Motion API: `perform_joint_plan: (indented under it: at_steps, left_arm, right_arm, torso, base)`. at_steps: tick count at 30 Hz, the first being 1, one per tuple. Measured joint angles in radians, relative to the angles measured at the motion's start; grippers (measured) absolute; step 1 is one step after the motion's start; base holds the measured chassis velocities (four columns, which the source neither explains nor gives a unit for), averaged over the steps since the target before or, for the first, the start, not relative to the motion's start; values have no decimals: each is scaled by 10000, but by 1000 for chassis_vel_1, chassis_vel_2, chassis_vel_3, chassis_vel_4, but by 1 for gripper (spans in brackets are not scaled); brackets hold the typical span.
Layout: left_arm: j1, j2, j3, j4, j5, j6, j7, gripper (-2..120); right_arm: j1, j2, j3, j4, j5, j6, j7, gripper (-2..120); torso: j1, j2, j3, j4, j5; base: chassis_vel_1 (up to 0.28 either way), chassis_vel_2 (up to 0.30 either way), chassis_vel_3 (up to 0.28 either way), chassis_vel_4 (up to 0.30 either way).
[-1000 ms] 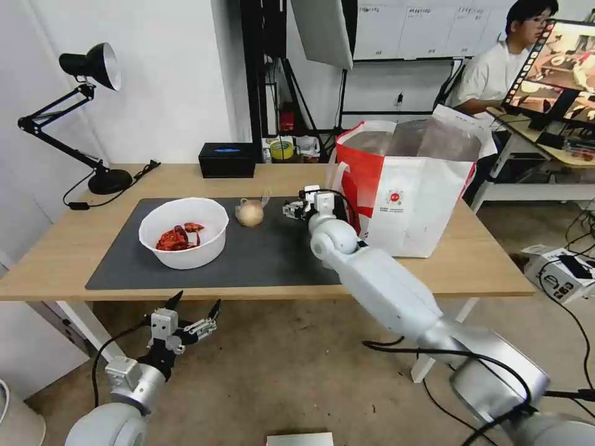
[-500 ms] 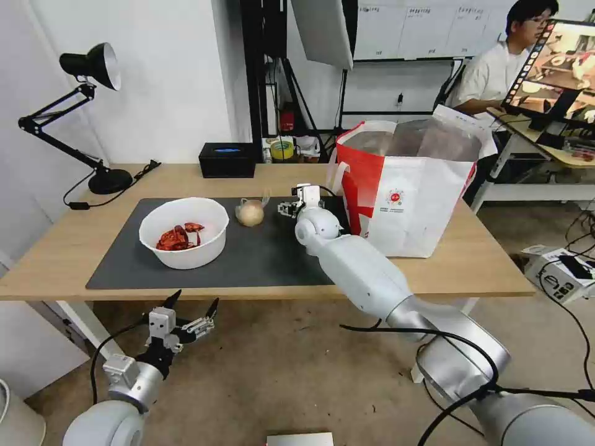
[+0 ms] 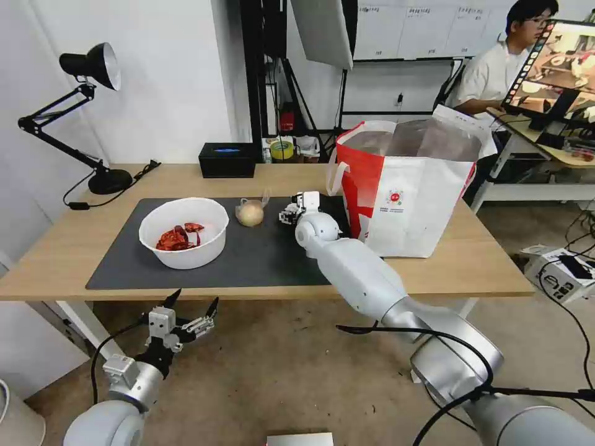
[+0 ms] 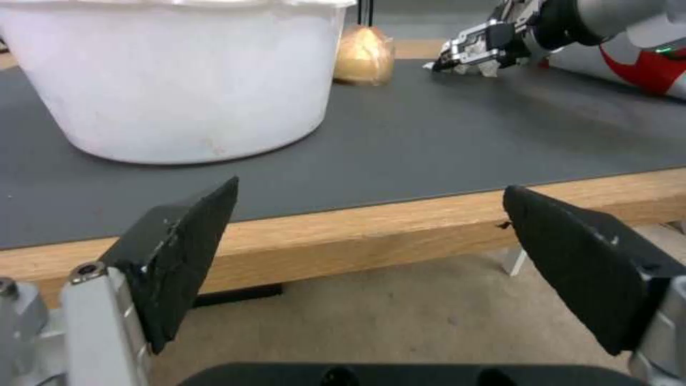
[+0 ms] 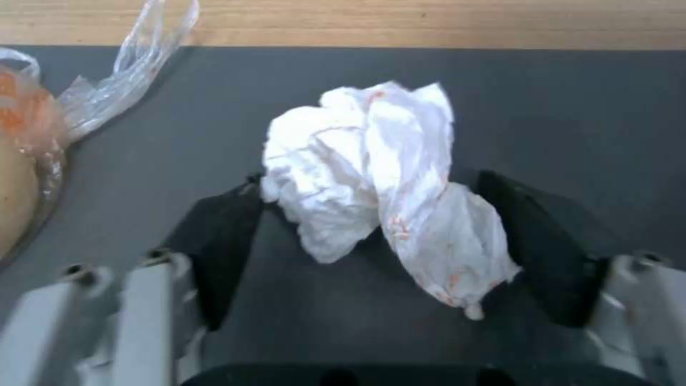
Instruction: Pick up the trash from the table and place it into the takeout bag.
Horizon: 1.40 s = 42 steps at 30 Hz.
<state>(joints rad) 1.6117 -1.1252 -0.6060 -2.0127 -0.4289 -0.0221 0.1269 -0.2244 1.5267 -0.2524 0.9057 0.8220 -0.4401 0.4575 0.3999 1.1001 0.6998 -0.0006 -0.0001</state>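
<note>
Grey mat (image 3: 260,254), right gripper (image 5: 372,236) straddling tissue (image 5: 379,182)

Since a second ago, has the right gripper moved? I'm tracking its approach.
Yes. The right gripper moved left, away from the red-and-white takeout bag, toward the bagged beige ball.

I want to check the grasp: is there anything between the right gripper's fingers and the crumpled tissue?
Nothing visible. The right gripper is open, and the crumpled tissue lies between its pads on the dark mat. The small clear bag lies off to one side.
</note>
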Motion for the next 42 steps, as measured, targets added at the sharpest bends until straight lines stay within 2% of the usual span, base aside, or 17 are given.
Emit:
perform_joint_plan:
  at_steps: [3, 5, 8, 9, 14, 16, 17, 20, 26, 28, 30, 32, 33, 36, 37, 39, 42]
  left_arm:
    - [11, -34, 18, -9, 5, -11, 5, 100]
    - [15, -42, 21, -12, 7, -12, 5, 100]
    - [46, -75, 28, -55, 21, -13, 8, 100]
    - [46, -75, 28, -55, 21, -13, 8, 100]
    - [71, -82, 27, -109, 30, -15, 10, 100]
    - [80, -80, 16, -151, 30, -16, 9, 100]
    - [80, -80, 16, -151, 30, -16, 9, 100]
    - [103, -99, 10, -204, 30, -16, 7, 100]
    - [131, -185, 28, -245, 63, -16, 5, 100]
    - [151, -216, 29, -284, 74, -17, -1, 100]
    - [158, -219, 27, -296, 75, -17, 0, 100]
    - [188, -226, 0, -331, 78, -17, -6, 100]
    - [188, -226, 0, -331, 78, -17, -6, 100]
    - [231, -253, -19, -371, 86, -17, -19, 100]
    - [231, -253, -19, -371, 86, -17, -19, 100]
    - [246, -288, -18, -397, 104, -16, -23, 100]
    - [258, -321, -10, -404, 141, -17, -26, 100]
  right_arm:
    - [-93, -126, -3, 164, 62, -2, 31, 59]
    - [-112, -161, -2, 204, 88, -3, 39, 55]
    - [-173, -308, -25, 402, 285, -24, 61, 39]
    - [-173, -308, -25, 402, 285, -24, 61, 39]
    - [-245, -433, -62, 696, 571, -40, 46, 21]
    - [-344, -556, -103, 1021, 691, -46, -21, 11]
    - [-344, -556, -103, 1021, 691, -46, -21, 11]
    - [-533, -918, -193, 1675, 752, -49, -40, 0]
    - [-896, -1655, -278, 2681, 791, 37, -99, 0]
    - [-1245, -2315, -283, 3641, 801, 273, -394, 0]
    - [-1333, -2471, -276, 3888, 801, 316, -468, 0]
    - [-1694, -3103, -184, 4940, 791, 592, -925, 0]
    - [-1694, -3103, -184, 4940, 791, 592, -925, 0]
    - [-2308, -3941, 172, 6504, 757, 972, -1571, 0]
    - [-2308, -3941, 172, 6504, 757, 972, -1571, 0]
    - [-2846, -4433, 600, 7506, 727, 1318, -1945, 0]
    - [-3354, -4783, 1110, 8267, 650, 1812, -2243, 0]
  torso:
    - [0, 0, 0, 0, 0]
    - [0, 0, 0, 0, 0]
    - [0, 0, 0, 0, 0]
    - [0, 0, 0, 0, 0]
    - [0, 0, 2, 8, 2]
    - [1, -1, 3, 13, 3]
    - [1, -1, 3, 13, 3]
    - [1, -3, 3, 13, 4]
    - [1, -3, 3, 7, 4]
    - [1, -3, 3, 7, 4]
    - [1, -2, 3, 6, 4]
    - [1, -3, 2, 5, 4]
    - [1, -3, 2, 5, 4]
    - [1, -2, 1, 6, 3]
    - [1, -2, 1, 6, 3]
    - [0, -2, 1, 5, 3]
    - [0, -2, 1, 5, 3]
  base:
    - [0, 0, 0, 0]
    - [0, 0, 0, 0]
    - [0, 0, 0, 0]
    - [0, 0, 0, 0]
    - [0, 0, 0, 0]
    - [0, 0, 0, 0]
    - [0, 0, 0, 0]
    - [0, 0, 0, 0]
    - [0, 0, 0, 0]
    - [0, 0, 0, 0]
    - [0, 0, 0, 0]
    - [0, 0, 0, 0]
    - [0, 0, 0, 0]
    - [0, 0, 0, 0]
    - [0, 0, 0, 0]
    - [0, 0, 0, 0]
    - [0, 0, 0, 0]
